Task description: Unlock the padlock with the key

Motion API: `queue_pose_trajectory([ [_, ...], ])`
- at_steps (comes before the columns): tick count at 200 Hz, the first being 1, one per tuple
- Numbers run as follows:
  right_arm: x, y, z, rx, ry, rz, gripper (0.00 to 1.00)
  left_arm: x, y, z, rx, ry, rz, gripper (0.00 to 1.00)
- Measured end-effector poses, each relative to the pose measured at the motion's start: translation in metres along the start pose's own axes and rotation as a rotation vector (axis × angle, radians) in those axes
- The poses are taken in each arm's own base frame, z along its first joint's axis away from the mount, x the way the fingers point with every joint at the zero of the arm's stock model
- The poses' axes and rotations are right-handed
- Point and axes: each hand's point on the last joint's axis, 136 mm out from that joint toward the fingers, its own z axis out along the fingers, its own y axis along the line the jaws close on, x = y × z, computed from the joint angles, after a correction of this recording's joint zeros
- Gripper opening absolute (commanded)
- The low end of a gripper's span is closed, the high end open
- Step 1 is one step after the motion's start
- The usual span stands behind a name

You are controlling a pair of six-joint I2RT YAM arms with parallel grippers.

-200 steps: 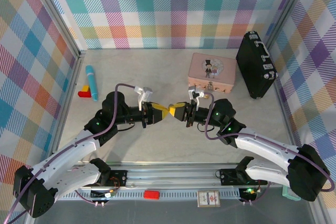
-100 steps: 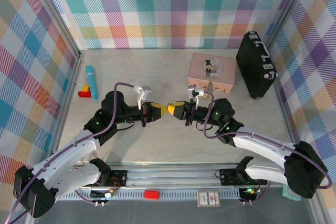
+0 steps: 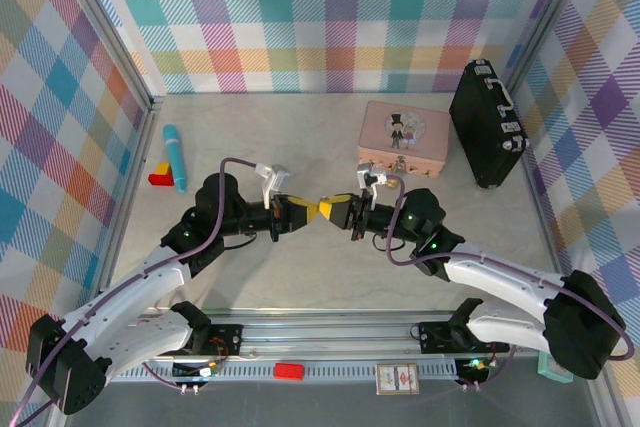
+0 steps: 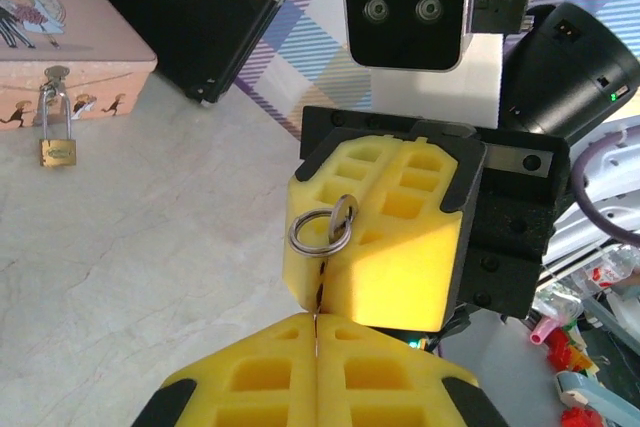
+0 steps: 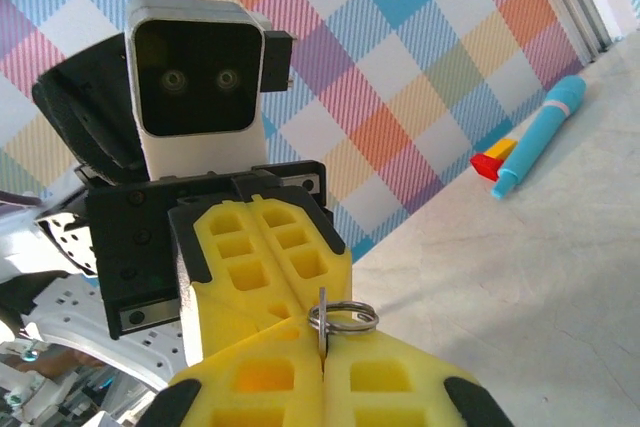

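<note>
I see left gripper (image 3: 311,211) and right gripper (image 3: 329,211) tip to tip mid-table. Blocky yellow ribbed fingers of both pinched tight on thin dark key (image 4: 318,295), round steel ring (image 4: 322,230) on it. Brass padlock (image 4: 58,139) hangs at front edge of pink tin (image 3: 404,133), near right gripper. Bare marbled table (image 3: 300,137) beyond.

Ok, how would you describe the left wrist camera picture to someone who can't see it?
Two shut yellow-fingered grippers meet tip to tip, the left gripper below and the right gripper above, apparently both pinching a thin dark metal key with a silver ring. Behind them a small brass padlock hangs from the clasp of a pink tin, beside a black case.
</note>
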Motion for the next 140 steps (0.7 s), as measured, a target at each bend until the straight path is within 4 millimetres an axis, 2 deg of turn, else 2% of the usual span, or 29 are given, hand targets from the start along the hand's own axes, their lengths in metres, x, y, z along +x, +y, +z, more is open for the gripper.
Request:
queue_pose_trajectory([
  [40,0.014,-0.006,-0.003,0.051,0.1,-0.108,0.0,0.004,0.01,-0.005,-0.07,0.007,-0.008,0.26],
  [80,0.034,-0.003,-0.005,0.012,0.215,-0.209,0.0,-0.004,0.006,-0.013,-0.112,0.003,-0.016,0.29],
  [94,0.037,-0.004,-0.005,0.014,0.226,-0.222,0.0,-0.006,0.005,-0.014,-0.112,0.002,-0.015,0.31],
  [118,0.033,-0.005,-0.004,0.021,0.206,-0.214,0.0,-0.003,0.004,-0.016,-0.116,0.008,-0.026,0.42],
  [140,0.029,-0.008,0.0,0.033,0.183,-0.203,0.0,-0.001,0.004,-0.018,-0.119,0.005,-0.027,0.44],
])
